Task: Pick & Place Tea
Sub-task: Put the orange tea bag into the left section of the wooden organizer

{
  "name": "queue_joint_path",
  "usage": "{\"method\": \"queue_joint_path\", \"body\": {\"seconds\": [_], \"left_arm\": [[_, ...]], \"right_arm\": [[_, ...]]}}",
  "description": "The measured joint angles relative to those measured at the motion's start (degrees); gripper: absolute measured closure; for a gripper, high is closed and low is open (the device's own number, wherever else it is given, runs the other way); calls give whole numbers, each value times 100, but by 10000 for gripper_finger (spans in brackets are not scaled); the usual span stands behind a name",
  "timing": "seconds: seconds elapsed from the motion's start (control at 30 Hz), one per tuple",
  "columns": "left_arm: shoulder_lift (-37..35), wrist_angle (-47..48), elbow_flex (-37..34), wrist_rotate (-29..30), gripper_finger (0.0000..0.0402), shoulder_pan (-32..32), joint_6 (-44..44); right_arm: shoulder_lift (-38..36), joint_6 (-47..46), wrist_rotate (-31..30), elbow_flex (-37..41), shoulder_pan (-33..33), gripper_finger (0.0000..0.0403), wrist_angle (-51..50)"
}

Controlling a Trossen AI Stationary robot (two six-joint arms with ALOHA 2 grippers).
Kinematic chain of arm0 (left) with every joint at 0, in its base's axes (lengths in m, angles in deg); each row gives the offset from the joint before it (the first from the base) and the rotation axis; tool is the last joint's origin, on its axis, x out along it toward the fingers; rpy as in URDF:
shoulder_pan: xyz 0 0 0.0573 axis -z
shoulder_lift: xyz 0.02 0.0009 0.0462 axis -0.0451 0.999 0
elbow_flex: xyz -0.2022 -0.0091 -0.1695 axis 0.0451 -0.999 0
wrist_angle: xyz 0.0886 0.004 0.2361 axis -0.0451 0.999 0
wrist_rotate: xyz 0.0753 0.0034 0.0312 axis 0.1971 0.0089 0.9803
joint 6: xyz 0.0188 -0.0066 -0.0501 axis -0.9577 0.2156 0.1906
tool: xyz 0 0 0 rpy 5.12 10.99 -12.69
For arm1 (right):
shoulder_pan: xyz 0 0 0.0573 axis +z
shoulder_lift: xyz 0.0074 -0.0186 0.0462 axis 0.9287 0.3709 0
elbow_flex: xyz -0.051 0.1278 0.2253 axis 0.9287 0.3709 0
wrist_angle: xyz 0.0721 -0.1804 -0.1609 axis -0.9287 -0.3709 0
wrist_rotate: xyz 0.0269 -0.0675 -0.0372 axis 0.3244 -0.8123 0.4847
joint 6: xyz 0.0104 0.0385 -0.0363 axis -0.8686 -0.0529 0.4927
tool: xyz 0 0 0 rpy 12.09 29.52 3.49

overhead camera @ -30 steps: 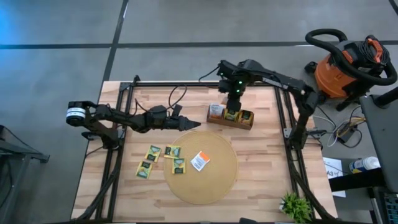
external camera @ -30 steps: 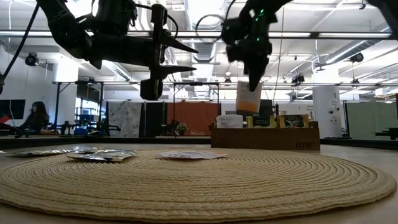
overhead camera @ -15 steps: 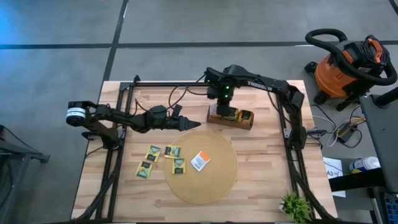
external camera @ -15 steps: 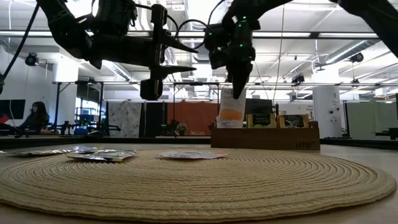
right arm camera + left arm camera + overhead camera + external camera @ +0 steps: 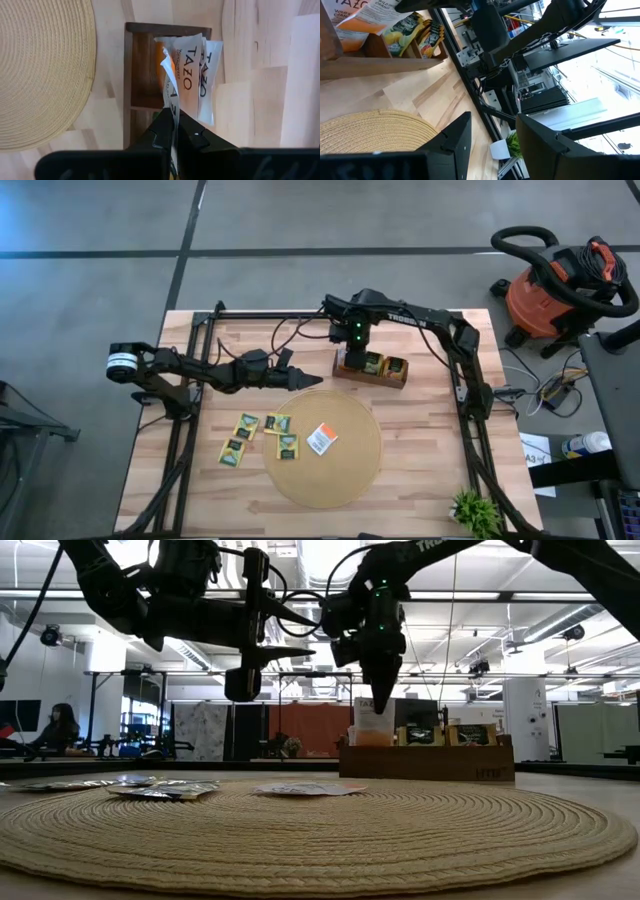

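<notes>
Right claw (image 5: 172, 131) pinched tight on a white sachet (image 5: 172, 95), lowering it into the end compartment of the wooden box (image 5: 372, 368), where other white sachets (image 5: 205, 75) already stand. Yellow-green ones fill the neighbouring slots.

Left claw (image 5: 312, 380) hangs part open and empty above the table (image 5: 420, 470), near the round mat (image 5: 335, 465).

My read: partway done. Four yellow-green sachets (image 5: 262, 436) and one orange-white sachet (image 5: 321, 438) lie loose, still to go.

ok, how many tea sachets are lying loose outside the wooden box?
5: two yellow-green on bare table beside the mat, two over its edge, one orange-white on it. None seem hidden.
</notes>
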Motion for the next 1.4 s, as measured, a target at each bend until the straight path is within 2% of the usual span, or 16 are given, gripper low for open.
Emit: {"method": "queue_joint_path", "body": {"seconds": [0.23, 0.5, 1.07, 1.4], "left_arm": [[0, -2, 0, 0, 253, 0, 1], [0, -2, -7, -2, 253, 0, 2], [0, -2, -9, -2, 253, 0, 2], [0, -2, -11, -3, 253, 0, 2]], "right_arm": [[-2, 0, -7, 78, -2, 394, 135], [-9, 2, -11, 504, -2, 394, 466], [-9, 7, -15, 731, 7, 393, 888], [-11, 24, -46, 761, 7, 335, 1038]]}}
